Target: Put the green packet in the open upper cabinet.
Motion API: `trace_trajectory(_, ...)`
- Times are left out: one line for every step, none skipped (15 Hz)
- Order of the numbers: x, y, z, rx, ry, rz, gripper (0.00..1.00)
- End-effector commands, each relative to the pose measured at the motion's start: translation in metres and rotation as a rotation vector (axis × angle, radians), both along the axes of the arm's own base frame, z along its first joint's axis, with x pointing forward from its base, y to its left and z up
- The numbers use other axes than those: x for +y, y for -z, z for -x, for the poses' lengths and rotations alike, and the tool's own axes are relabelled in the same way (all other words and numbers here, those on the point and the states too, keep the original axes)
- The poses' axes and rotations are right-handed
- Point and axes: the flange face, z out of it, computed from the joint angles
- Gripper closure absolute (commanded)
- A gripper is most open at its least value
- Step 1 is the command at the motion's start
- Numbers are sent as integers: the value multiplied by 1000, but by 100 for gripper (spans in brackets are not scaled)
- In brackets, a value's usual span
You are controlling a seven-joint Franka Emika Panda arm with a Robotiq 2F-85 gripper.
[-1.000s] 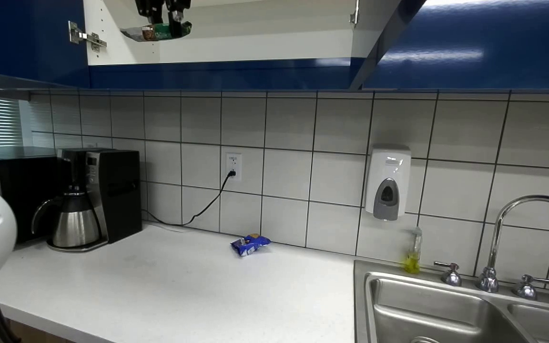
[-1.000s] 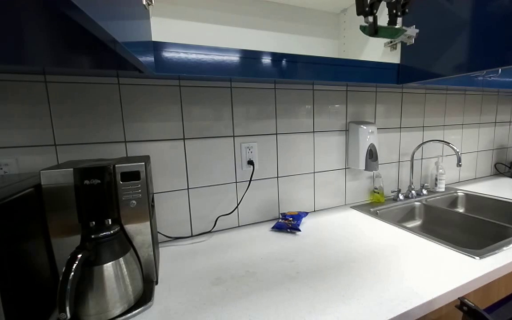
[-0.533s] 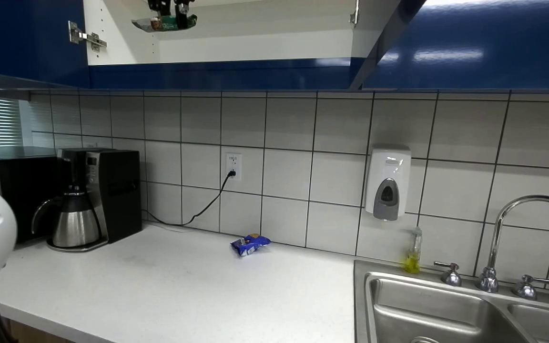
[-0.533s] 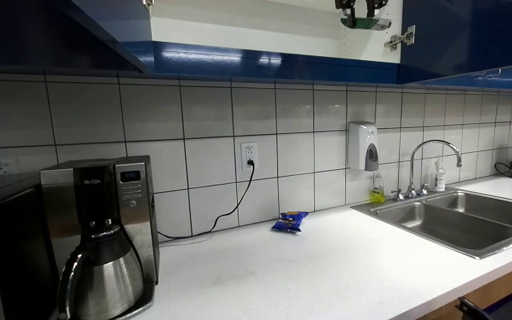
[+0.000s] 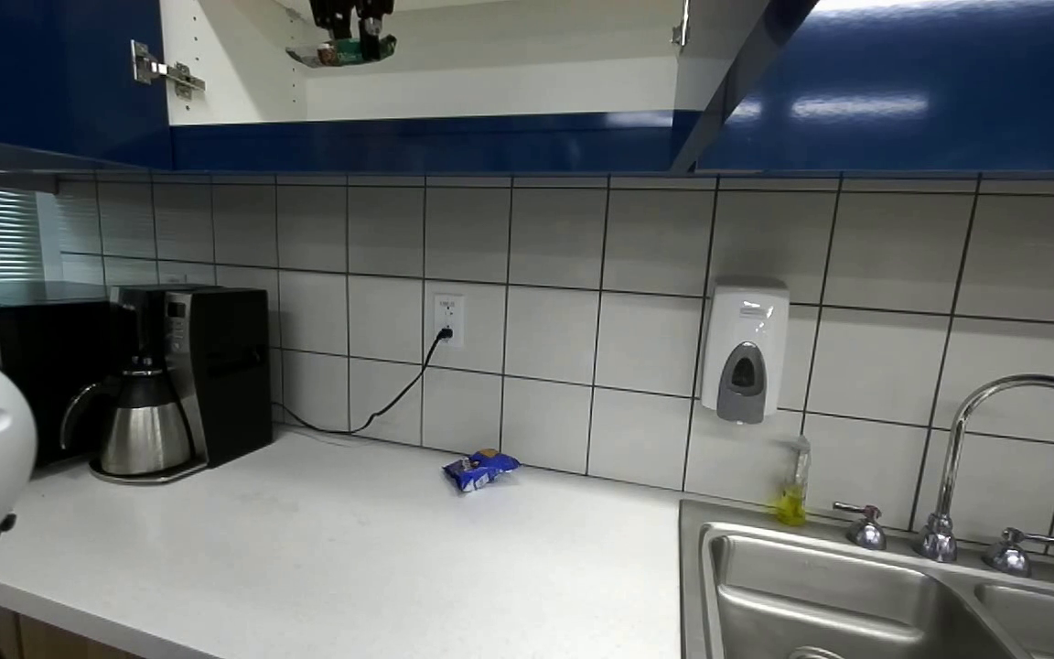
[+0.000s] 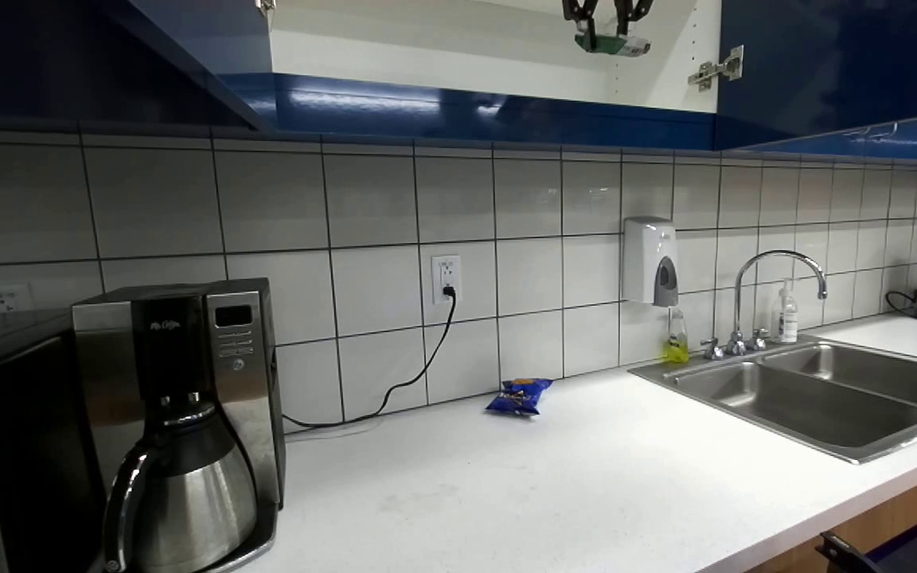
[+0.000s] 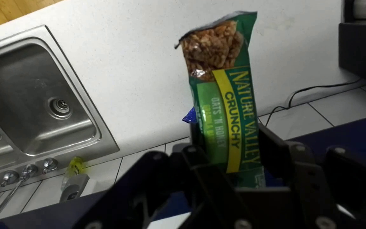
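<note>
The green packet (image 7: 224, 92), a Nature Valley bar, is held between the two fingers of my gripper (image 7: 229, 140) in the wrist view. In both exterior views the packet (image 5: 344, 52) (image 6: 611, 44) hangs flat under the gripper (image 5: 358, 41) (image 6: 606, 33), seen against the opening of the upper cabinet (image 5: 509, 82) (image 6: 442, 56). Its doors stand open. In the wrist view the blue cabinet front edge (image 7: 338, 136) passes behind the gripper, with counter below the packet. How deep the packet is inside the opening is hard to tell. The gripper's upper part is out of frame in the exterior views.
Open blue doors (image 5: 51, 82) (image 6: 833, 64) flank the cabinet, with a hinge (image 5: 166, 70) near the packet's side. A blue packet (image 5: 481, 469) lies on the counter (image 5: 353, 549). A coffee maker (image 6: 180, 422), soap dispenser (image 5: 747, 352) and sink (image 5: 811, 586) stand below.
The gripper with the packet has moved away from the hinge side toward the cabinet's middle. It rose slightly, then dropped a little. The packet stays gripped.
</note>
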Motion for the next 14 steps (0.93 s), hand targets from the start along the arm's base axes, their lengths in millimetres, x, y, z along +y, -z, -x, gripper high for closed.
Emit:
trace_trajectory(7,-9,-19,-27,26,11,81)
trace_trajectory(7,-11,-23,-59,27,12,81)
trace_trajectory(7,-13,-27,-81,22,11,81)
trace_trajectory(8,-15,-31,-101,23,8,81)
trace_trajectory(8,-16,-33,-116,21,4,81)
trace_trajectory(8,-19,-35,-148,20,3,81)
trace_trajectory(9,-20,-37,-162,14,1,81)
trace_trajectory(10,-21,-39,-182,14,-4,81)
trace_trajectory(10,-22,-42,-200,14,-8,81)
trace_trajectory(11,-23,-45,-218,9,-9,81)
trace_trajectory(12,-22,-48,-229,9,-13,81)
trace_trajectory(13,-22,-51,-237,9,-10,81)
trace_trajectory(14,-21,-55,-247,8,-14,81)
trace_trajectory(15,-20,-58,-263,13,-15,81)
